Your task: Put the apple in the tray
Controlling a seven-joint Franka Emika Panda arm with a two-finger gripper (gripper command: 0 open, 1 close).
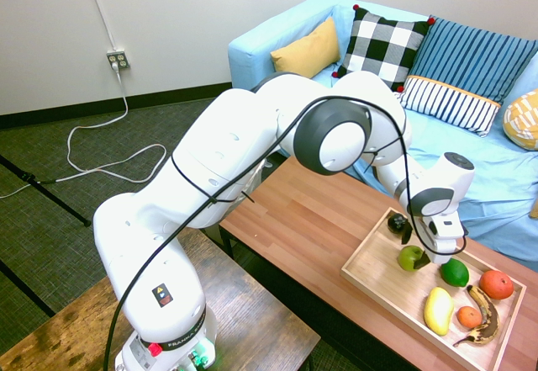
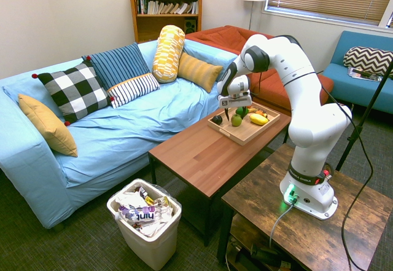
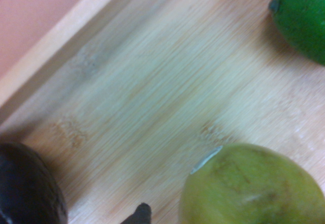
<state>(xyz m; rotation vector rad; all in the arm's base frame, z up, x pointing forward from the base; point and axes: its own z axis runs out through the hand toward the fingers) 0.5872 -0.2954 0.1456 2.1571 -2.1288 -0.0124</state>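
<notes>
The yellow-green apple (image 1: pixel 411 258) (image 2: pixel 236 120) rests on the floor of the pale wooden tray (image 1: pixel 366 277) (image 2: pixel 225 131), near its left end. My gripper (image 1: pixel 418 246) (image 2: pixel 231 116) hangs just beside the apple, fingers apart, their tips about level with its top. Nothing is held. The wrist view shows the apple (image 3: pixel 254 188) close up on the tray's boards (image 3: pixel 152 82).
Also in the tray are a small black object (image 1: pixel 397 223), a dark green oval fruit (image 1: pixel 455 272), a red-orange fruit (image 1: pixel 496 283), a yellow fruit (image 1: pixel 438 310), a small orange (image 1: pixel 469 316) and a brown banana (image 1: pixel 487 322). The tray sits on a wooden coffee table (image 1: pixel 311 219) before a blue sofa (image 1: pixel 471 148).
</notes>
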